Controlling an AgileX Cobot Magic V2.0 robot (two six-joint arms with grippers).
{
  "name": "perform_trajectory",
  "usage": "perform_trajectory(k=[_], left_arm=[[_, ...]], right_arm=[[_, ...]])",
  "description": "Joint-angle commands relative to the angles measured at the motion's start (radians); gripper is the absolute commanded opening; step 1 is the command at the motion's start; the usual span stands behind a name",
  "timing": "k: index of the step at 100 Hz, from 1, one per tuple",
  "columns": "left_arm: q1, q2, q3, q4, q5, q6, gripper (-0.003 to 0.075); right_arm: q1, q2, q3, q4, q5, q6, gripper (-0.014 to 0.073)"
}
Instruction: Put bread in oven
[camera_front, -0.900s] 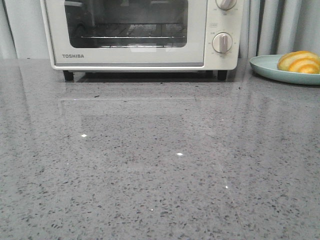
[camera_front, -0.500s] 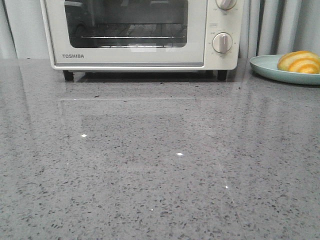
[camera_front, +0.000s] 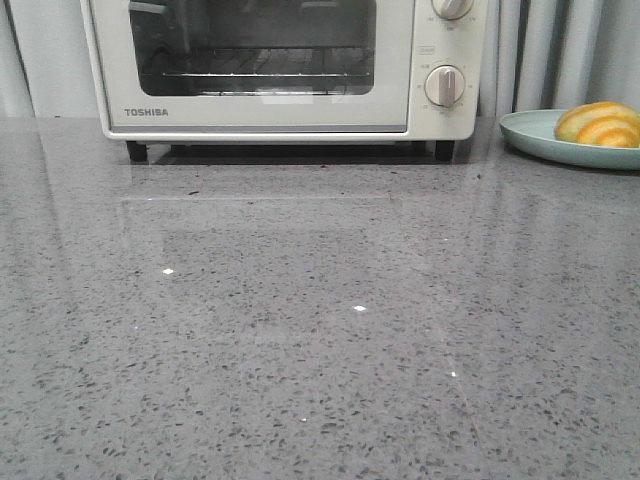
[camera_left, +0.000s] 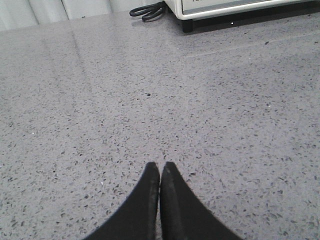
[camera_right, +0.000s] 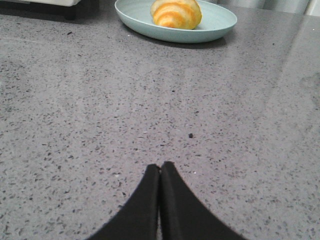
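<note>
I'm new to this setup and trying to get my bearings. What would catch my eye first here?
Probably the cream-white TOSHIBA oven at the back of the speckled grey counter, its glass door shut. Next, the striped orange bread on a pale green plate to the oven's right. Both wrist views show the left gripper and right gripper shut and holding nothing above bare counter.

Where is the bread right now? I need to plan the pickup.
In the front view the bread lies on the pale green plate at the table's far right, just right of the oven, whose door is shut.
</note>
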Motion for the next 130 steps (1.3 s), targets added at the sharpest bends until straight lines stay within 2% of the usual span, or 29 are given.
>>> perform_trajectory(k=[1,7,20,37,50,69,85,93,106,117,127,130], left_arm=[[0.003,-0.029,0.021,0.008,-0.058,-0.014,-0.0021],[0.003,-0.029,0.021,0.008,-0.053,-0.014,-0.0021],[0.003,-0.029,0.021,0.008,-0.05,-0.014,-0.0021],[0.003,-0.029,0.021,0.008,-0.048,-0.014,-0.0021],[0.003,-0.029,0.021,0.008,-0.048,-0.014,-0.0021],[0.003,-0.029,0.021,0.008,-0.048,-0.014,-0.0021],[0.003,-0.029,0.021,0.014,-0.058,-0.014,-0.0021],[0.003,-0.029,0.021,-0.015,-0.143,-0.014,-0.0021],[-0.001,-0.029,0.021,-0.018,-0.255,-0.014,-0.0021],[-0.001,-0.029,0.021,-0.198,-0.384,-0.054,-0.0021],[-0.001,-0.029,0.019,-0.392,-0.499,-0.06,-0.0021],[-0.001,-0.029,0.017,-0.492,-0.53,-0.065,-0.0021]], right_arm=[[0.003,-0.014,0.026,-0.007,-0.075,-0.01,-0.0048],[0.003,-0.014,0.026,-0.002,-0.155,-0.009,-0.0048],[0.003,-0.014,0.026,0.097,-0.368,0.011,-0.0048],[0.003,-0.014,0.026,0.102,-0.512,0.011,-0.0048],[0.003,-0.014,0.026,0.103,-0.507,0.011,-0.0048],[0.003,-0.014,0.026,0.104,-0.401,0.011,-0.0048],[0.003,-0.014,0.026,0.127,-0.401,0.011,-0.0048],[0.003,-0.014,0.026,0.166,-0.401,0.011,-0.0048],[0.003,-0.014,0.026,0.308,-0.411,0.011,-0.0048],[0.003,-0.014,0.026,0.419,-0.452,0.011,-0.0048],[0.003,-0.014,0.022,0.447,-0.464,0.011,-0.0048],[0.003,-0.014,0.016,0.449,-0.461,0.011,-0.0048]])
